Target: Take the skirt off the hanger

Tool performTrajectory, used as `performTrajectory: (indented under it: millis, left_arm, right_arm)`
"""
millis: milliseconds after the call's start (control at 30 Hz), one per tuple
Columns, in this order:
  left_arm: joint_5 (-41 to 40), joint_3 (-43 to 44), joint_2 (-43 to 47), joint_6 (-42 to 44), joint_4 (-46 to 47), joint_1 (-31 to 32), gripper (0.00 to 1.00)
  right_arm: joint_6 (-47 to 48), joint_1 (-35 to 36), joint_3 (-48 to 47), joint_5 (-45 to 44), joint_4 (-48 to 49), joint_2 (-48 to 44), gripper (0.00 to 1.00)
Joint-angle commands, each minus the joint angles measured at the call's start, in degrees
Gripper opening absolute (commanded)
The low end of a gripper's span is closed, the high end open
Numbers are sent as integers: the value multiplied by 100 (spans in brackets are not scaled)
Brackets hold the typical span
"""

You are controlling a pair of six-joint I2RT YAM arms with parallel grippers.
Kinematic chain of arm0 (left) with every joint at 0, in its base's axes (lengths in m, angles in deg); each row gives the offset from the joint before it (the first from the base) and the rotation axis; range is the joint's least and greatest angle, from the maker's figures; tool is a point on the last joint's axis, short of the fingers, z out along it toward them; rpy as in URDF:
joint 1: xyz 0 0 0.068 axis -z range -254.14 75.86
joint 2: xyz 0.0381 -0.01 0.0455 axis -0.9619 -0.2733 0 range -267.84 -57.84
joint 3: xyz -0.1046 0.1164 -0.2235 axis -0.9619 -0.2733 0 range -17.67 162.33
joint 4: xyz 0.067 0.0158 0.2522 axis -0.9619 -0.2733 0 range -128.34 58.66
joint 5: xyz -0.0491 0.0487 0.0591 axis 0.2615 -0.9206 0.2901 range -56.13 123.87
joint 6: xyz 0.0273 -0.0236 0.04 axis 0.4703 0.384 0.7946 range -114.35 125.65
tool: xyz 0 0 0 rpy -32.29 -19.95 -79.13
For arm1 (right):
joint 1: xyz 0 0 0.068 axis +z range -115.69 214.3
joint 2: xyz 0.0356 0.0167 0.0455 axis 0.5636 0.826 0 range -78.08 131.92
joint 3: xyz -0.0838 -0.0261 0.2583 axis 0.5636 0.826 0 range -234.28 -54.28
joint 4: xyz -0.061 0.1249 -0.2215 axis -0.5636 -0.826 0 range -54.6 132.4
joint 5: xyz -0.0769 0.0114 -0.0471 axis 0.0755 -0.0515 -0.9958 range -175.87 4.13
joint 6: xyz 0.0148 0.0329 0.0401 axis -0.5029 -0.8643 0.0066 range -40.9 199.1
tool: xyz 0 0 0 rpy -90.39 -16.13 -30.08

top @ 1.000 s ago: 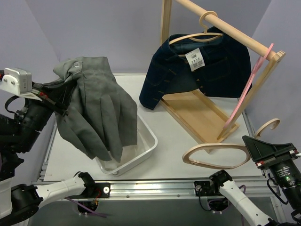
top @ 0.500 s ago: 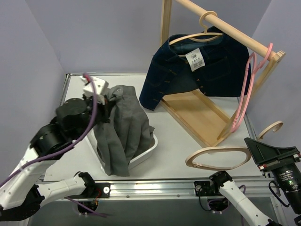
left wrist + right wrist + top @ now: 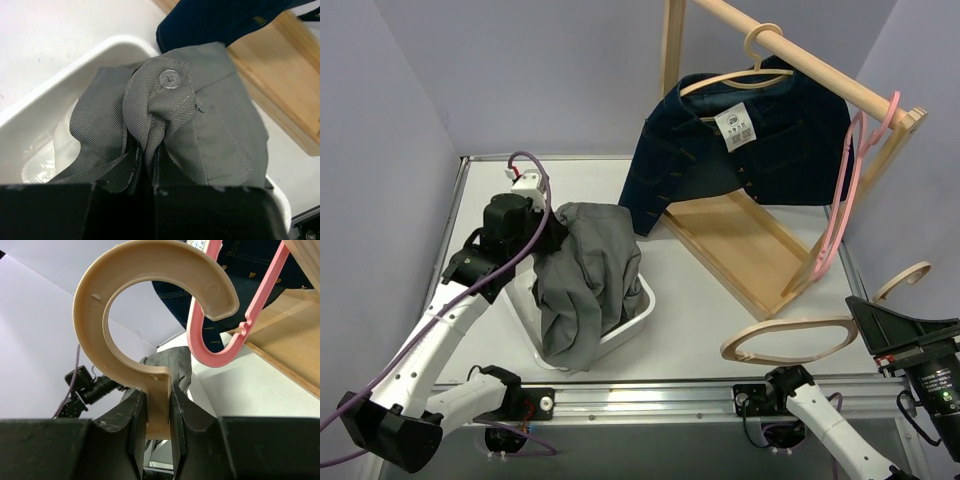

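Lilac walls close in a white desk (image 3: 690, 300). Since a second ago the left hand (image 3: 145, 170) has swung down from the frame's left edge and lowered the skirt (image 3: 582, 275) into the white bin (image 3: 638, 310) left of centre, still pinching the waistband by its button. The right hand (image 3: 157, 410) at lower right is clamped on the bare wooden hanger (image 3: 89, 315), so removal looks done and only release remains. The skirt's long axis runs down the frame, waist uppermost, hem over the bin's near rim.
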Motion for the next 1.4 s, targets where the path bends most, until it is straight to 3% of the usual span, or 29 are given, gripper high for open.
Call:
performTrajectory:
  millis: [0, 233, 400, 667, 800, 900, 933, 967, 1033, 1067, 1100, 1367]
  left_arm:
    - [212, -439, -160, -659, 135, -76, 2]
    - [-736, -1151, -275, -1292, -322, -76, 2]
    - [-2072, -1152, -90, -1495, -990, -76, 2]
    - [-2382, -458, -994, -2004, -1693, -76, 2]
    - [-2083, -440, -1163, -1891, -1413, -67, 2]
    - [-1881, -361, -1057, -1706, -1263, -59, 22]
    - [-1776, -317, -987, -1619, -1255, -67, 34]
    - [-1697, -247, -961, -1566, -1368, -76, 60]
    - [-1670, -1, -786, -1583, -1491, -50, 72]
    - [-1591, 61, -706, -1565, -1544, -50, 100]
    - [-1477, 122, -645, -1574, -1597, -50, 94]
    - [-1792, 536, 181, -1987, -1835, 414, 94]
  right_arm:
    - [-57, 52, 55, -28, 257, -79, 0]
    - [-189, 52, 696, 148, 546, -307, 0]
    - [-268, 26, 1145, 341, 758, -439, 0]
    - [-119, 34, 1724, 455, 1214, -246, 0]
    - [-5, 25, 1909, 666, 1285, -123, 0]
    - [74, 34, 2024, 596, 1215, -114, 0]
    - [101, 26, 2050, 596, 1198, -105, 0]
    - [118, 34, 2077, 570, 1180, -114, 0]
    - [197, 43, 2121, 543, 1101, -70, 0]
    - [224, 43, 2130, 535, 1075, -44, 0]
    - [241, 34, 2147, 534, 1048, -9, 0]
    - [364, 52, 2411, 359, 987, 97, 0]
